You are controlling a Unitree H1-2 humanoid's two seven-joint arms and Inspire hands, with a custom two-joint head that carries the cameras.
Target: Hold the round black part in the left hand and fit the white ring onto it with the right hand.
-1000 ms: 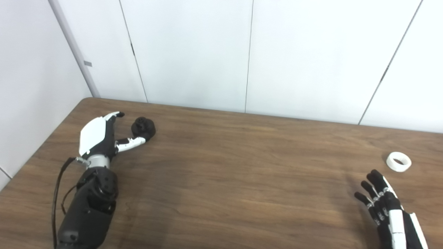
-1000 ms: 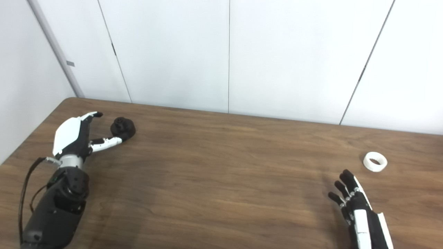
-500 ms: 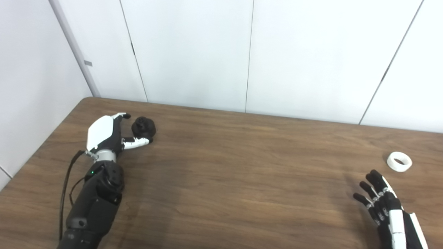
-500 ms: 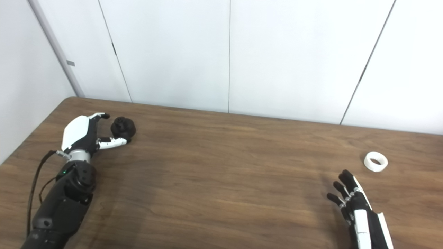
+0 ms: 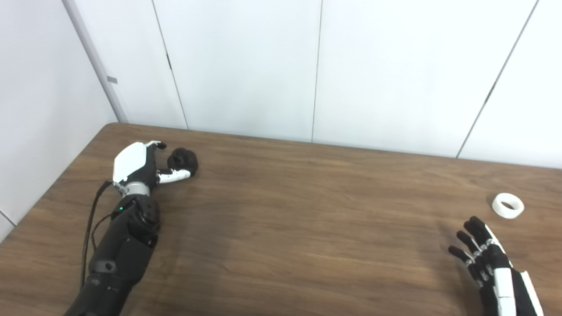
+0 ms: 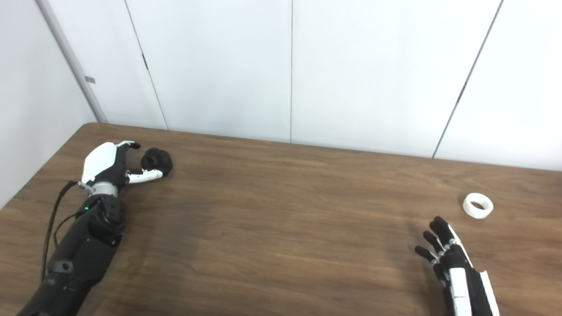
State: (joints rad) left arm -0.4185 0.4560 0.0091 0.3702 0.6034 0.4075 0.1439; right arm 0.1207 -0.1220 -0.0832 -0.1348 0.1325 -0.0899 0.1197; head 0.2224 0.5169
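- Parts: one black part [image 5: 183, 159] near the table's [image 5: 281, 228] far left corner, one white ring [image 5: 508, 206] by its right edge.
- Left hand [image 5: 139, 164] — spread, cupping the black part, not gripping.
- Right hand [image 5: 491, 267] — spread, empty, near the ring.

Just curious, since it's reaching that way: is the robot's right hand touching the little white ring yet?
Apart. In the left eye view a strip of bare table shows between the right hand and the white ring.
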